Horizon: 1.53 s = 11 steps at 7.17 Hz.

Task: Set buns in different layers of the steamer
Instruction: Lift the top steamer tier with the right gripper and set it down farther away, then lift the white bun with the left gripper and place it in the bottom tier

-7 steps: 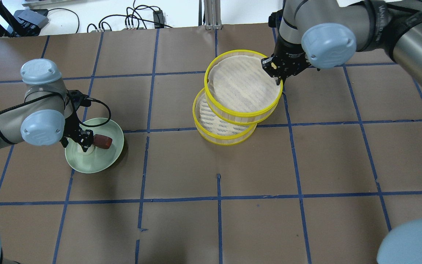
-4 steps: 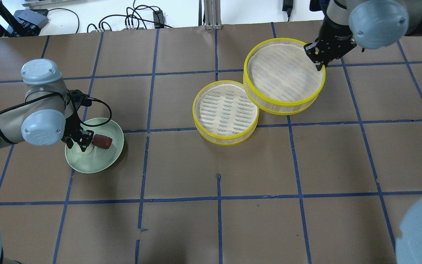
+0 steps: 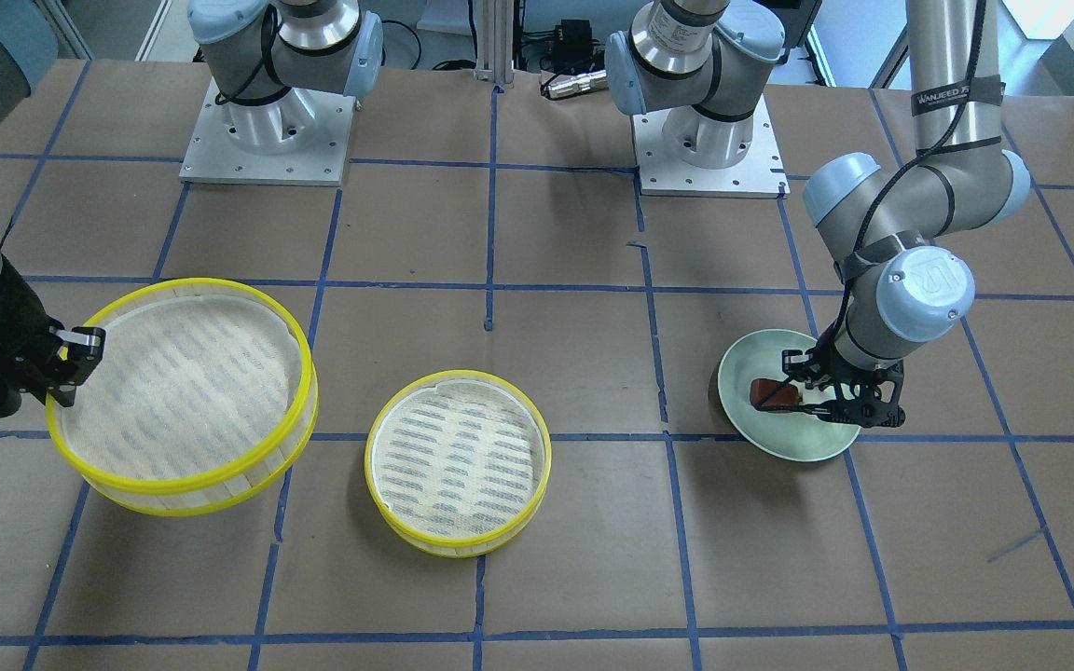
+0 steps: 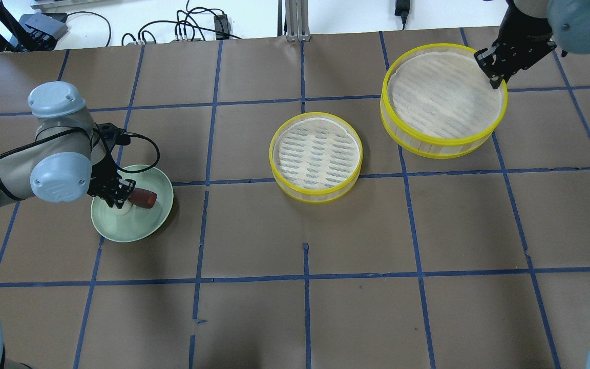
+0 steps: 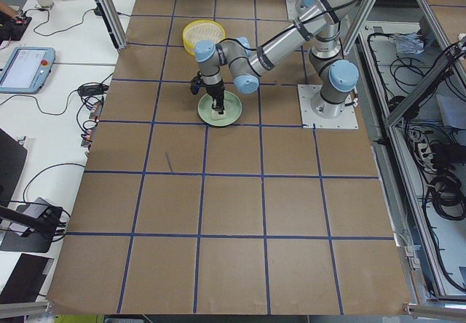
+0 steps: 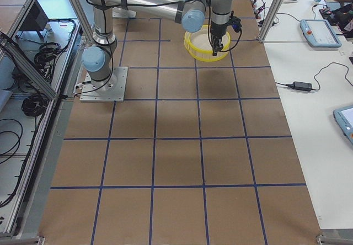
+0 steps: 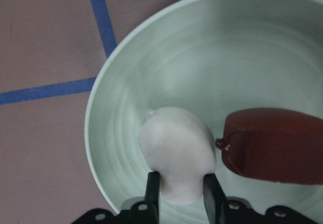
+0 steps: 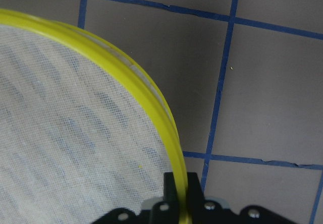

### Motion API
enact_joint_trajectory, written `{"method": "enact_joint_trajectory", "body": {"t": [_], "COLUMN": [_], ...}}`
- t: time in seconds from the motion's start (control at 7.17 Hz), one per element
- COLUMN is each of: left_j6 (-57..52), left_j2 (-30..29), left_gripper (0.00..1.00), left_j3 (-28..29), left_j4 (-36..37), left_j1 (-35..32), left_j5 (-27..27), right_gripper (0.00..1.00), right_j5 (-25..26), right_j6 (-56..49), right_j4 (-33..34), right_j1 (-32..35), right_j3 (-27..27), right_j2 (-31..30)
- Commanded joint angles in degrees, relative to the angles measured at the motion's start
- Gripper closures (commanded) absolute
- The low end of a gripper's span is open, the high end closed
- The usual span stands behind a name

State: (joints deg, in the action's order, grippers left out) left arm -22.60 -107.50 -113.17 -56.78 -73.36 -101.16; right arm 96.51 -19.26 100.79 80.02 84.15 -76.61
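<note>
The white bun (image 7: 176,148) sits between the fingers of my left gripper (image 7: 180,179), which is narrowed onto it, both pads touching its sides low down. The dark bun (image 7: 272,146) lies just outside one finger; whether it touches the white one I cannot tell. Both rest in the green plate (image 7: 126,77) directly beneath this gripper. To lift well I would rise straight up with a light squeeze, so the finger nearest the dark bun neither drags it along nor tips the plate. The lower tray (image 4: 315,156) stands open on the table (image 4: 254,318), well away from this gripper, between my two tools. That is where I judge this bun goes. My right gripper (image 8: 180,181) is clamped on the yellow rim of the upper tray (image 8: 75,123), holding it aside, seemingly off the table, well clear of the lower one.
</note>
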Motion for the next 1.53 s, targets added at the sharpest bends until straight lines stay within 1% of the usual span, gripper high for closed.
{"method": "enact_joint_trajectory", "body": {"t": [0.0, 0.28, 0.42, 0.56, 0.7, 0.84, 0.98, 1.26, 1.4], "left_j6": [0.1, -0.3, -0.2, 0.9, 6.7, 16.7, 25.8, 31.5, 36.7], "left_j2": [1.3, 4.8, 7.7, 10.0, 10.1, 9.5, 7.9, 0.9, -3.2], "left_gripper": [1.00, 1.00, 1.00, 1.00, 1.00, 1.00, 1.00, 0.99, 0.99], "left_j3": [0.9, 2.9, 3.5, 6.0, 10.5, 14.4, 16.5, 17.0, 17.1], "left_j4": [0.0, -1.0, -3.1, -6.4, -8.9, -11.5, -10.6, 2.2, 8.9], "left_j1": [-0.2, -0.7, -2.2, -5.6, -10.6, -16.8, -22.0, -28.1, -31.0], "left_j5": [-0.3, -0.5, -0.4, 0.7, 5.6, 9.5, 16.3, 21.4, 22.6], "right_gripper": [0.91, 0.91, 0.91, 0.91, 0.91, 0.91, 0.92, 0.92, 0.92], "right_j5": [0.7, 0.6, 0.6, 0.6, 0.6, 0.5, 0.4, 0.4, 0.3], "right_j6": [-0.3, -0.3, -0.4, -0.4, -0.4, -0.4, -0.3, -0.3, -0.1], "right_j4": [-2.0, -1.9, -1.9, -1.9, -1.8, -1.8, -1.9, -1.9, -3.1], "right_j1": [-0.1, -0.1, -0.1, -0.1, -0.1, -0.1, -0.1, 0.0, 0.0], "right_j3": [0.1, 1.0, 1.4, 1.5, 1.5, 1.5, 1.6, 1.6, 1.7], "right_j2": [-2.5, -2.1, -1.9, -1.9, -1.8, -1.8, -1.8, -1.8, -1.8]}}
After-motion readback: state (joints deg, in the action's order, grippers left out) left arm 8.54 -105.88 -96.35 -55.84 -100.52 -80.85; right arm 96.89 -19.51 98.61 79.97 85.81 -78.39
